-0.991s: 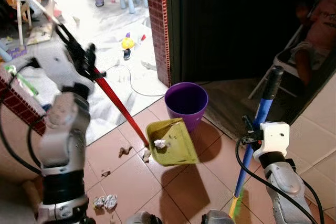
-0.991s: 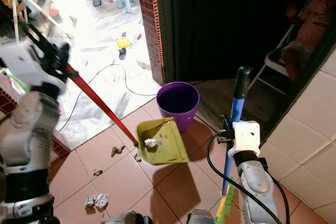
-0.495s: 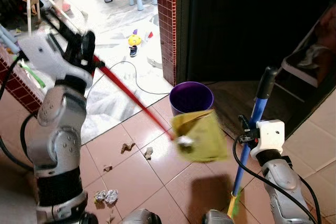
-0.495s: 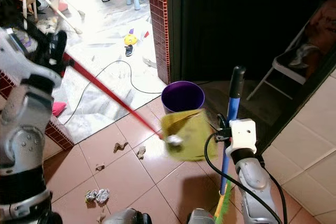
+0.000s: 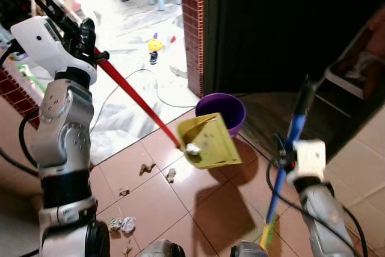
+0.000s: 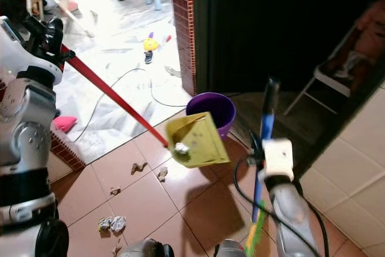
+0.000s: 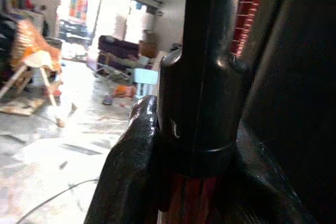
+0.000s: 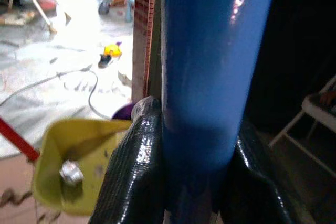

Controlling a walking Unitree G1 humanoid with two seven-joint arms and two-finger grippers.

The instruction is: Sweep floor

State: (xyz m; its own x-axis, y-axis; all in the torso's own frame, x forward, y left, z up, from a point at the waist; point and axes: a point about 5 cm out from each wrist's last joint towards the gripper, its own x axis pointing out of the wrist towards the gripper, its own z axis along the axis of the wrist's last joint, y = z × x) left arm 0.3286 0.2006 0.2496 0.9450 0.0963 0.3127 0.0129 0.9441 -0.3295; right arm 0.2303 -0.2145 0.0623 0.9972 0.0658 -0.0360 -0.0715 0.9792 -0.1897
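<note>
The left gripper (image 5: 84,34) is clamped on the red handle (image 5: 135,100), holding the yellow dustpan (image 5: 207,141) with one paper wad (image 5: 192,148) beside the purple bin (image 5: 225,109). Debris (image 5: 122,226) on the floor tiles indicates sweeping is unfinished. The right wrist view confirms the right gripper (image 8: 197,182) clamped on the blue broom (image 8: 210,61).

One yellow dustpan (image 5: 207,142), one purple bin (image 5: 222,111), one blue-handled broom (image 5: 287,156) (upright), several paper scraps (image 5: 121,225) on the tiles.

glare: sunlit far floor | doorway: near black | right arm: motion-blurred
</note>
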